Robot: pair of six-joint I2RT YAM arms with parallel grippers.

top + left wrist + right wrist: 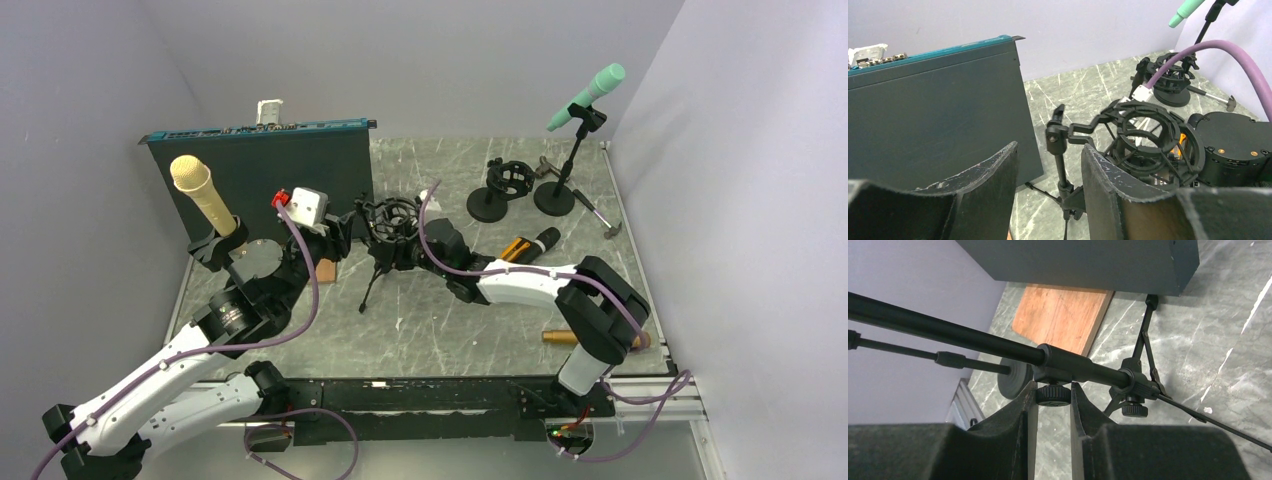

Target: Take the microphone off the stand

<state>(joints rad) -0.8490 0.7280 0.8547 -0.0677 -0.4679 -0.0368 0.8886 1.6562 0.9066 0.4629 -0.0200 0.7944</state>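
Enclosing a grey marbled table [450, 330], pale walls [450, 60] are seen from above, where a cream microphone [200, 190] is clipped upright in a clip stand [222, 248] at the left, a green microphone [590, 92] is mounted at the back right, and a black-and-gold microphone [528, 245] is laid flat near the tripod stand [375, 275]. From the left wrist, the left gripper [1049, 147] is shown with jaws parted and nothing held, the empty shock mount [1148, 135] just beyond. From the right wrist, the right gripper [1053, 387] is seen closed on the knob [1053, 395] under the tripod stand's tube, above the marble.
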